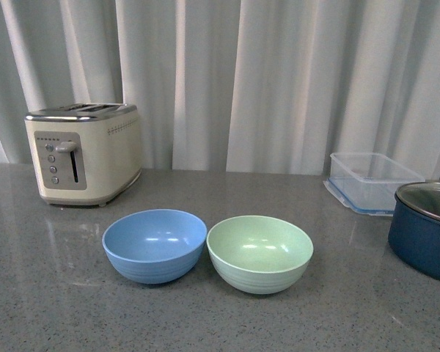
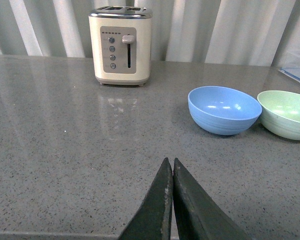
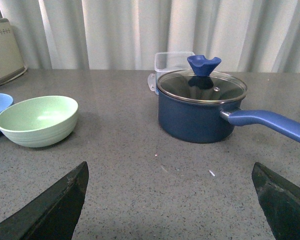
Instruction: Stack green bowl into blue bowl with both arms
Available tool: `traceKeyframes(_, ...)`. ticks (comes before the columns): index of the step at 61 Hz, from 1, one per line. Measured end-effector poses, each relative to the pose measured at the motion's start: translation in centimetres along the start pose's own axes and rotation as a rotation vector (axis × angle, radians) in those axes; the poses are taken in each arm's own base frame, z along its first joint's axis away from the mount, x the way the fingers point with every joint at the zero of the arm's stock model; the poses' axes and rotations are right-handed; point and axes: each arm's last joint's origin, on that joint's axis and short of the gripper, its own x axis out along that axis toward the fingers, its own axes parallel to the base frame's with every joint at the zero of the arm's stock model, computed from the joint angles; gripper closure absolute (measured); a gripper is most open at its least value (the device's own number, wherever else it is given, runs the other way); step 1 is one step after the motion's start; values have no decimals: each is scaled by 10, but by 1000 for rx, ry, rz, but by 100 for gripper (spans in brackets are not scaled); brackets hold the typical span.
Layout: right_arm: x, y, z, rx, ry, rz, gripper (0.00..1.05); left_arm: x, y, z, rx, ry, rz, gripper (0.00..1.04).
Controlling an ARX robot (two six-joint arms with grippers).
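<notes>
Front view: the pale mint-green round matte bowl (image 1: 259, 253) sits upright and empty on a grey speckled stone countertop (image 1: 59, 301). The light sky-blue round matte bowl (image 1: 155, 244), also upright and empty, stands just to the green bowl's left. Their rims meet or nearly meet; which cannot be told.

Farther left of the green bowl and behind it stands a cream two-slot toaster with a chrome top (image 1: 83, 152). To the green bowl's right and farther back rests a clear rectangular plastic container (image 1: 372, 181). A dark navy saucepan with a glass lid (image 1: 425, 231) sits right of the green bowl at the frame's edge. Pale pleated curtains (image 1: 279, 81) hang behind everything.

In the left wrist view, the left gripper (image 2: 169, 162) hovers over bare countertop well apart from the green bowl, its black fingers pressed together on nothing. In the right wrist view, the right gripper (image 3: 169, 166) is spread wide and empty, between the green bowl and the saucepan.
</notes>
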Motion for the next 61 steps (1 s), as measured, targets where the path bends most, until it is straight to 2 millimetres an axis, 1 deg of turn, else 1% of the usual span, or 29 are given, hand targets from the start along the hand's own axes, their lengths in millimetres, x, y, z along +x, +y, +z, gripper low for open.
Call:
traceKeyframes(1,0,0,0,0,0,0,10,0,0,0,0,0,0,96)
traceKeyframes(7,0,0,0,0,0,0,10,0,0,0,0,0,0,77)
traceKeyframes(8,0,0,-1,5,26,-1,10,0,0,0,0,0,0,73)
traceKeyframes(9,0,1,1,27,144,7,10,0,0,0,0,0,1,68)
traceKeyframes(12,3,4,6,60,481,13,10,0,0,0,0,0,0,57)
traceKeyframes(16,10,9,11,52,722,27,10,0,0,0,0,-2,-2,46)
traceKeyframes(18,17,13,13,39,784,39,10,0,0,0,0,-2,-1,41)
traceKeyframes(23,36,23,23,10,835,75,10,0,0,0,0,-1,-1,27)
traceKeyframes(25,48,29,31,3,833,99,10,0,0,0,0,-1,-1,21)
traceKeyframes(26,51,31,33,4,831,104,10,0,0,0,0,-1,-1,19)
traceKeyframes(28,63,38,42,2,823,123,10,0,0,0,0,-1,-1,12)
traceKeyframes(29,66,39,44,1,820,128,10,0,0,0,0,-1,-1,9)
traceKeyframes(31,74,44,50,0,813,140,10,0,0,0,0,-1,-1,5)
traceKeyframes(35,96,54,60,19,806,164,10,0,0,0,0,-1,-1,8)
traceKeyframes(36,105,58,63,24,807,164,10,0,0,0,0,-1,-1,7)
traceKeyframes(37,108,59,64,27,807,164,10,0,0,0,0,-1,-1,7)
traceKeyframes(38,117,62,66,40,809,164,10,0,0,0,0,-1,-1,7)
traceKeyframes(40,127,64,68,56,817,164,10,0,0,0,0,-2,-1,7)
traceKeyframes(48,164,72,66,117,869,143,10,0,0,0,0,-2,-1,7)
traceKeyframes(61,211,81,61,166,915,135,10,0,0,0,0,-2,-1,7)
